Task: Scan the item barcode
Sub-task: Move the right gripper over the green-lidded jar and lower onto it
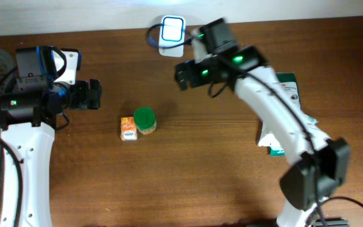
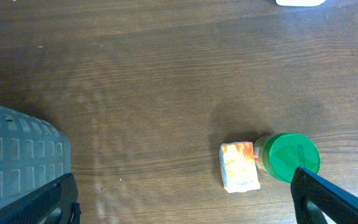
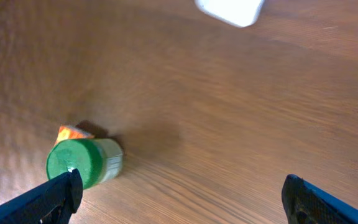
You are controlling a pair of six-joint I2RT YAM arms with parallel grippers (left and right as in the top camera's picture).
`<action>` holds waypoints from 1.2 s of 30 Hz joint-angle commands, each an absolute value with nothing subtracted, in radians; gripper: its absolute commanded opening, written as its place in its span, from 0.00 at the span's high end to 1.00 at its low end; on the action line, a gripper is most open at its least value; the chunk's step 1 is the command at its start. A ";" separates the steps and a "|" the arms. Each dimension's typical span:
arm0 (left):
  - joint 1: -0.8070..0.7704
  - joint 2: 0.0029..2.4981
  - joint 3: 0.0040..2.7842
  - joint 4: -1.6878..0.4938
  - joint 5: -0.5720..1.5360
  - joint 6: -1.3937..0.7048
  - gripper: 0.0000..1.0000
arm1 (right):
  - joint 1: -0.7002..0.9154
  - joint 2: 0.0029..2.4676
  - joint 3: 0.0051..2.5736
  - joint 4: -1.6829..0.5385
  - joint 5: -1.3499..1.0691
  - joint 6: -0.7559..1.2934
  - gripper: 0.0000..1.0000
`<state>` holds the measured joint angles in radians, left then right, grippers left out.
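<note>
While both arms hover above the table (image 1: 194, 170), we see the left gripper (image 1: 95, 94) and right gripper (image 1: 181, 75) spread wide, holding nothing; the green-lidded jar (image 1: 145, 119) stands mid-table against a small orange carton (image 1: 128, 128), apart from the white scanner (image 1: 171, 30) at the far edge.

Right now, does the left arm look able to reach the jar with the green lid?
Probably yes. The left gripper is open and only bare table lies on the way. The small carton touches the jar on that arm's side, so coming from above seems safer.
</note>
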<state>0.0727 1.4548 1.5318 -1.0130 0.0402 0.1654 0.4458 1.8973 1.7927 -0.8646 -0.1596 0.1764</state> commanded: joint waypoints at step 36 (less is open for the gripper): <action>0.077 1.453 1.540 -1.012 0.037 0.181 0.01 | 0.654 2.158 1.791 -0.682 -0.129 0.808 0.09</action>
